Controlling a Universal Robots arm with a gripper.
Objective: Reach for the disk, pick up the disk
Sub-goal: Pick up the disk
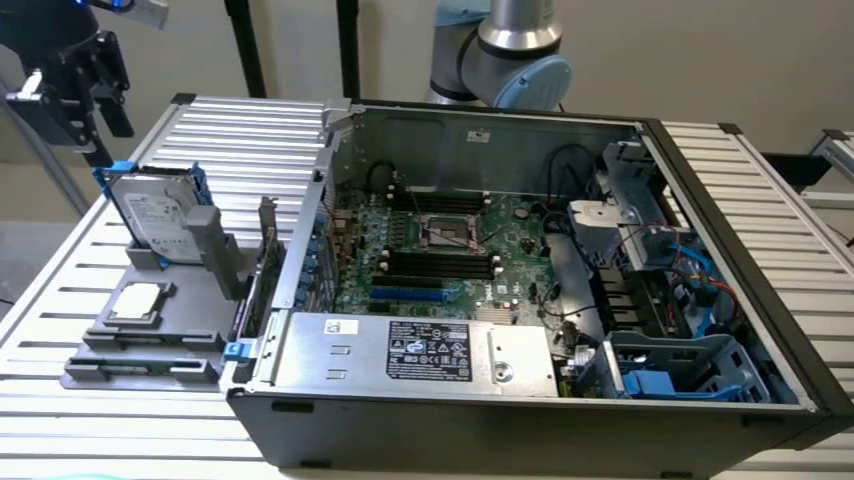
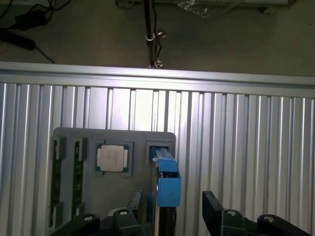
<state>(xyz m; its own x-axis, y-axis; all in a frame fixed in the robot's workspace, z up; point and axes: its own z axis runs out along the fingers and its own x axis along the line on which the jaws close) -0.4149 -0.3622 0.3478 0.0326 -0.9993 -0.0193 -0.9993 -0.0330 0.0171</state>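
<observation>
- The gripper point(image 1: 78, 75), black and two-fingered, hangs in the air above the far corner of the slatted metal table point(image 1: 240, 130), at the exterior view's left.
- Its jaws stand apart and hold nothing. In the wrist view the two dark fingers point(image 2: 224, 219) frame an open gap.
- The disk point(image 1: 150, 212) stands upright on its edge in a slot of a grey holder point(image 1: 134, 350), below the gripper and very close to it. It is a silver-grey drive with a white label and bright blue rails.
- A small square chip point(image 1: 139, 303) lies flat in a recess of the same holder, near the disk on the side closer to the exterior camera.
- An open computer case point(image 1: 534, 430) sits just beside the holder, toward the exterior view's right.
- Judgement on the reach: the arm likely does best to descend straight, keeping the thin upper edge of the disk centred in the gap. The pads should meet the broad faces or the rails, not the holder wall.
- The slot seems to allow lifting only straight up, so a tilted approach risks jamming the disk.
- The exterior view gives the height between gripper and disk, plus the broad labelled face.
- The wrist view looks straight down. It shows the disk point(image 2: 167, 189) edge-on as a narrow blue-capped strip within the gap of the gripper point(image 2: 171, 214), which tells the sideways line-up.
</observation>
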